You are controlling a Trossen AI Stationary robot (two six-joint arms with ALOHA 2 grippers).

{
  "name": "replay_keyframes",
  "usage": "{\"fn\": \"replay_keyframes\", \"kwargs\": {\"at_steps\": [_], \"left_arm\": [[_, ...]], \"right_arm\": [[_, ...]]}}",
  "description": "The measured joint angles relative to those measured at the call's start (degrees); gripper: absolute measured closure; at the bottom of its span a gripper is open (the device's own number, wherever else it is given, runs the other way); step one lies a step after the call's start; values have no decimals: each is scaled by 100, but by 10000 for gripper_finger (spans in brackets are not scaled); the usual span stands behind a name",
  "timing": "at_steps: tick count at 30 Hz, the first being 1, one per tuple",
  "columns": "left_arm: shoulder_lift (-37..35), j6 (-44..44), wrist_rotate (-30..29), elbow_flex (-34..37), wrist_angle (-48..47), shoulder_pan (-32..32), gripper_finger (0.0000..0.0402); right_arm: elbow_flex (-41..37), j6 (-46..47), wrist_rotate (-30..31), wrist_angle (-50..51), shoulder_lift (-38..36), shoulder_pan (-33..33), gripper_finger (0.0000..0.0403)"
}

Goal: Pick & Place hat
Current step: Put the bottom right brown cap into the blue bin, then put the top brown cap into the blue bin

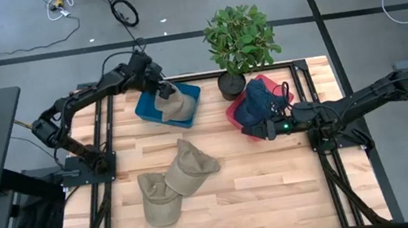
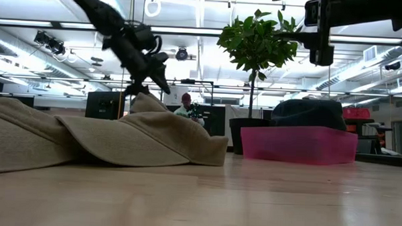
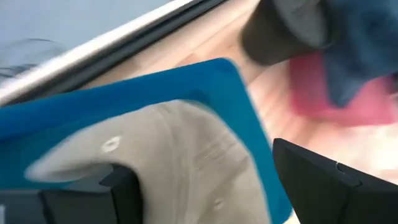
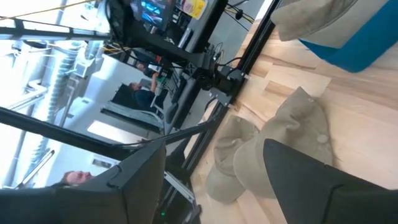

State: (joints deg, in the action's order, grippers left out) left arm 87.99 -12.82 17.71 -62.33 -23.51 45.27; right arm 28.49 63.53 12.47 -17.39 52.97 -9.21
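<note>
A tan hat (image 1: 175, 106) lies in a blue bin (image 1: 147, 110) at the table's far left. My left gripper (image 1: 162, 88) hangs open just above it. In the left wrist view its gripper (image 3: 202, 168) spans the hat's crown (image 3: 186, 149) inside the bin (image 3: 205, 81). Two more tan hats (image 1: 189, 168) (image 1: 160, 200) lie overlapping on the table's near middle. Navy hats (image 1: 254, 103) fill a pink bin (image 1: 234, 114). My right gripper (image 1: 257, 130) is open at that bin's near left corner, holding nothing, and its gripper (image 4: 214, 155) faces the tan hats (image 4: 292, 143). My left gripper comes at the tan hat's crown (image 3: 186, 149) from above, with open fingers (image 3: 118, 193) on either side of it. The hat rests in the blue bin. Whether the fingers touch the cloth cannot be told.
A potted plant (image 1: 240, 41) stands at the far edge between the two bins, and it is tall in the low view (image 2: 257, 44). The table's metal frame rails (image 1: 104, 144) run along both sides. Bare wood (image 1: 278, 183) lies on the near right.
</note>
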Motion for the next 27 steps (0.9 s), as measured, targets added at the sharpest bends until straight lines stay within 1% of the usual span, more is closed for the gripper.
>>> {"fn": "replay_keyframes", "kwargs": {"at_steps": [2, 4, 7, 10, 20, 23, 26, 27], "left_arm": [[-2, 239, -523, -374, -628, -138, 98], [-2, 301, -1050, -695, -1111, -270, 99], [-2, 305, -1432, -1138, -1626, -398, 99], [-2, 250, -1538, -1476, -1936, -495, 99], [-2, -188, -1507, -2594, -2709, -723, 99], [-3, -317, -1525, -2855, -3123, -1003, 99], [-4, -594, -1655, -2934, -3354, -1506, 99], [-2, -672, -1781, -2941, -3383, -1719, 99]], "right_arm": [[-2, 0, -2, 52, 0, 0, 131], [-2, -1, -4, 89, 0, 0, 131], [-2, -54, -4, 84, 0, 0, 131], [-2, -98, -4, 79, 0, 0, 131], [-2, -169, -2, 34, 0, 0, 131], [-2, -293, -27, 52, 0, -2, 131], [-2, -306, -57, 170, 0, -12, 131], [-2, -324, -66, 212, 0, -25, 131]]}}
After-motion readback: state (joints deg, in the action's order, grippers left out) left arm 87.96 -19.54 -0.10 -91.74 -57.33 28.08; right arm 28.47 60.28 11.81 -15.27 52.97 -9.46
